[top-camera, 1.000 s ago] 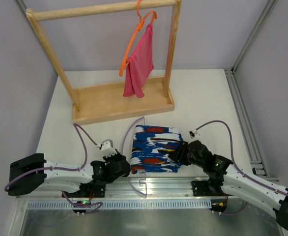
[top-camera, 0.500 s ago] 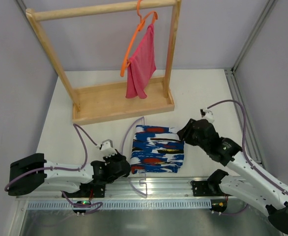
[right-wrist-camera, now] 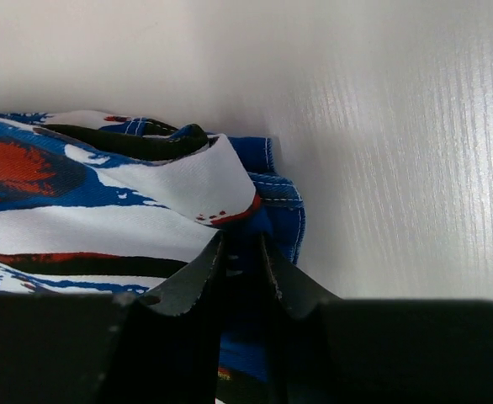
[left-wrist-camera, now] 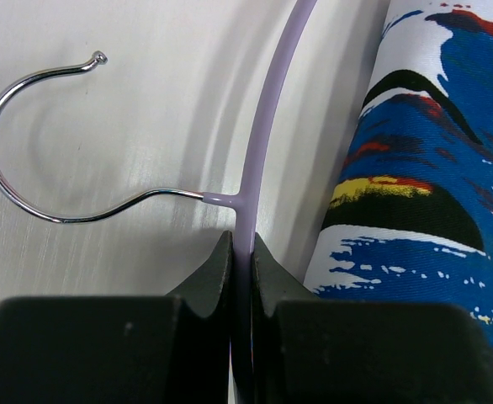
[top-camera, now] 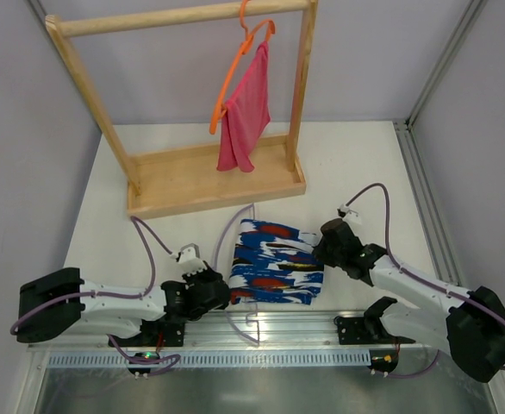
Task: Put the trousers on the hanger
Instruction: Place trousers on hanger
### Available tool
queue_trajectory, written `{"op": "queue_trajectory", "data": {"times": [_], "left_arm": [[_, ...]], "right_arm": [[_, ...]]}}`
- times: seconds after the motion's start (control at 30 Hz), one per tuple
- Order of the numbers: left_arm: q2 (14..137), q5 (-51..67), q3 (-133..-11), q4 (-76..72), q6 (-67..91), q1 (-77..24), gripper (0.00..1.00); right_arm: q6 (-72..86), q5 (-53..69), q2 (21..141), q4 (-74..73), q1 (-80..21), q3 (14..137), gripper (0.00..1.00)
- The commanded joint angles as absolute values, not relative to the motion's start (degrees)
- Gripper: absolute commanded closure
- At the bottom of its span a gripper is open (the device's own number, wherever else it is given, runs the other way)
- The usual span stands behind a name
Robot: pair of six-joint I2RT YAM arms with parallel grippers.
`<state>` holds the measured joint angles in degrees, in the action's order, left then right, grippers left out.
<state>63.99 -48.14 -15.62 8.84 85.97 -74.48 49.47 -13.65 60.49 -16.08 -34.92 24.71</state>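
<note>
Left gripper: we see the left gripper (left-wrist-camera: 241, 246) low by the near edge, its black jaws pressed together on the thin pale lilac translucent plastic hanger (left-wrist-camera: 265, 126), right beside the junction with the metal hook (left-wrist-camera: 183, 194).
Hanger: it lies flat on the white table (top-camera: 364, 172), its arm just beside the fabric's left edge; we cannot tell whether they touch.
Trousers: we find the soft blue, white, red and black brushstroke-print trousers (top-camera: 277, 263) folded into a stack between the two arms.
Right gripper: the right gripper (right-wrist-camera: 242, 244) is at the stack's right edge, its jaws still part open over a blue stitched fold.
Far side: a wooden rack (top-camera: 218, 177) carries an orange hanger (top-camera: 235, 73) with a pink cloth (top-camera: 246, 108).
</note>
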Motion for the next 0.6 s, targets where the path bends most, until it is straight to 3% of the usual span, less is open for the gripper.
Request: {"op": "queue_trajectory", "data": {"times": [0.0,0.37,0.57], "left_arm": [[63.11,-46.67,-14.77,12.31,85.52,-74.27,1.0],[60.39,-47.01,-16.43,13.53,81.74,-74.27,1.0],[56.17,-49.39,-18.28,15.73,78.49,-74.27,1.0]], "right_arm": [[49.75,-16.43,58.64,-23.71,-34.89,23.11,0.77],[43.24,-9.94,44.92,-37.17,-35.15,36.64,0.61],[40.79,-4.75,42.36,-25.43,-46.99,37.36,0.46]]}}
